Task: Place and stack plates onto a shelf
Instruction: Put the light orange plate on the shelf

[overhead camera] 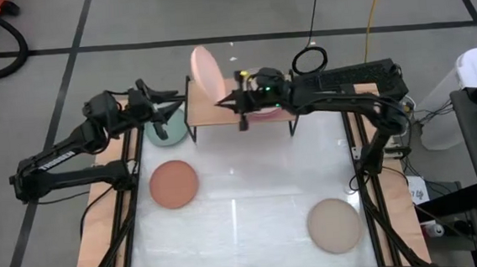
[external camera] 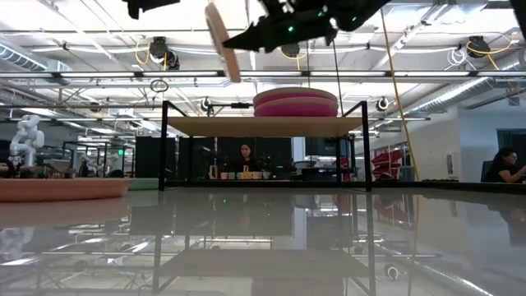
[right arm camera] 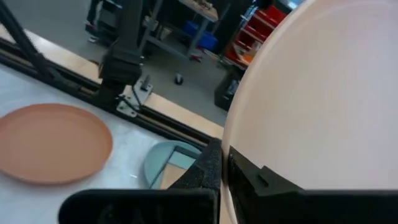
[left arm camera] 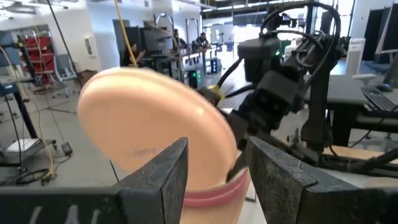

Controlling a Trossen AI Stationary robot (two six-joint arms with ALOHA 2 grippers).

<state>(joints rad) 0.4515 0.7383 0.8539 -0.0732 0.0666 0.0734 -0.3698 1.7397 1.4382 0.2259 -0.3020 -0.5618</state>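
My right gripper [overhead camera: 229, 101] reaches in from the table's right and is shut on a peach-pink plate [overhead camera: 206, 72], held above the left half of the wooden shelf [overhead camera: 200, 113]. In the low view this plate [external camera: 222, 41] hangs tilted high over the shelf top [external camera: 263, 125]. A stack of magenta and pink plates [external camera: 296, 103] rests flat on the shelf's right half. My left gripper [overhead camera: 168, 111] is open beside the shelf's left end, over a pale teal plate [overhead camera: 163, 134] lying on the table. Its wrist view shows the peach-pink plate [left arm camera: 155, 124] ahead of its fingers. My right gripper pinches the peach-pink plate's rim [right arm camera: 231, 163] between its two fingers [right arm camera: 208, 168], one on each face. The fingers come about level from the table's right. The plate is lifted clear and stands steeply tilted, almost on edge, above the shelf.
A brown plate [overhead camera: 173, 183] lies flat on the table's left half, also seen as the brown plate [right arm camera: 53, 143] in the right wrist view. A beige plate [overhead camera: 335, 225] lies near the right near corner. Bare table stretches between them. People sit in the room beyond.
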